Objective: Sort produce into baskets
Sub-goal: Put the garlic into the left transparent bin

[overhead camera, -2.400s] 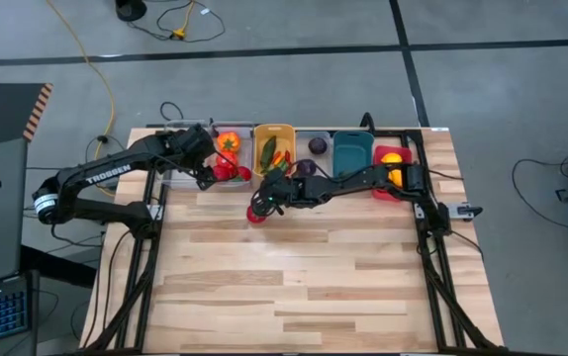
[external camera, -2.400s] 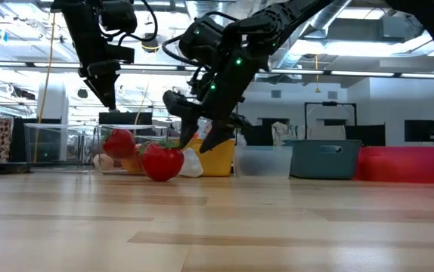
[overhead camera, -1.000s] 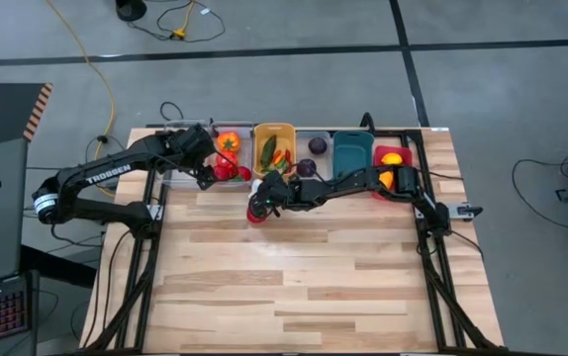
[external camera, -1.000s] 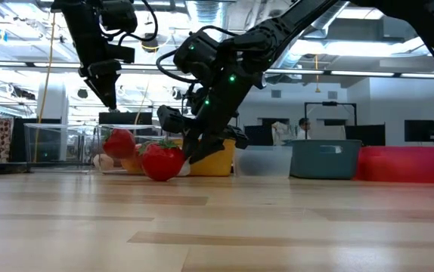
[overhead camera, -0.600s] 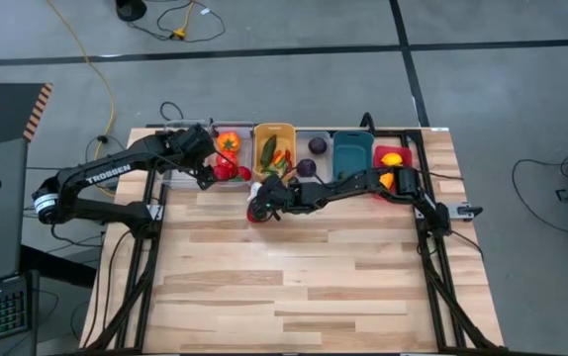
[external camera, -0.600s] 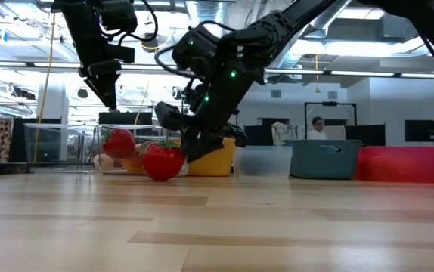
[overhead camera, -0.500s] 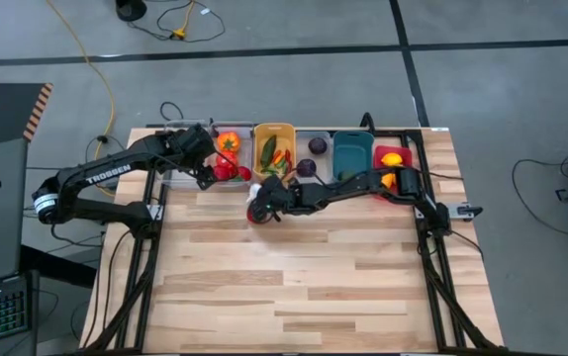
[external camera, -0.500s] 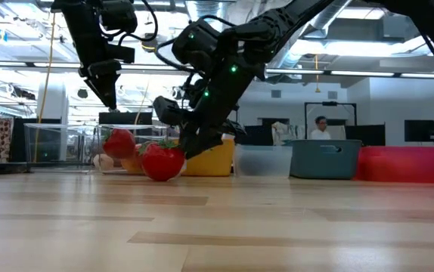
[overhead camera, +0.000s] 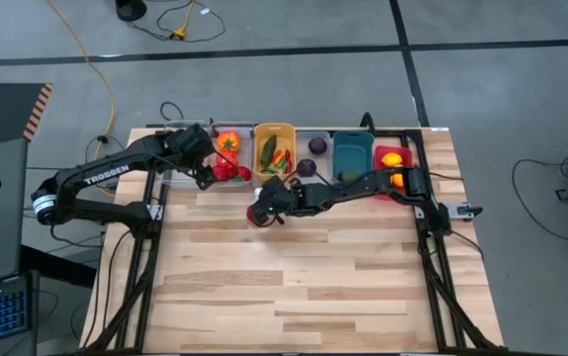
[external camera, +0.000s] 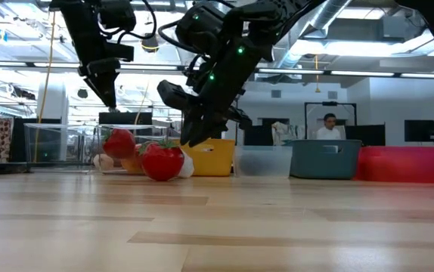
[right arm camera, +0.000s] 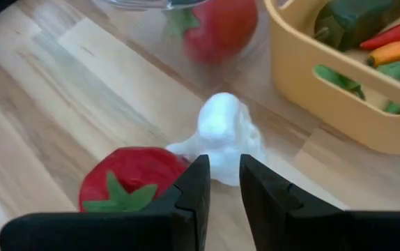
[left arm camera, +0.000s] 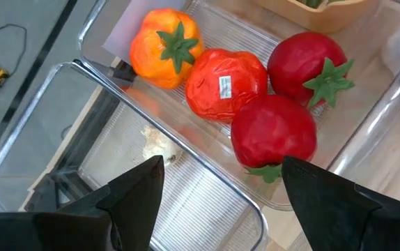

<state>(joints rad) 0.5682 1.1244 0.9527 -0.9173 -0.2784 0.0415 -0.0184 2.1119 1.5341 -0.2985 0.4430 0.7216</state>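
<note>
The produce is mostly in the baskets (overhead camera: 352, 148) along the table's far edge, but one red tomato (right arm camera: 132, 180) with a green stalk and a white garlic (right arm camera: 222, 139) lie loose on the wood in front of the yellow basket (right arm camera: 339, 97). Compared with a second ago, the right gripper (right arm camera: 220, 183) has lifted off them and now hangs just above, fingers nearly together and gripping nothing. The left gripper (left arm camera: 217, 181) hovers spread over a clear bin (left arm camera: 186, 164) holding three red tomatoes and an orange one.
</note>
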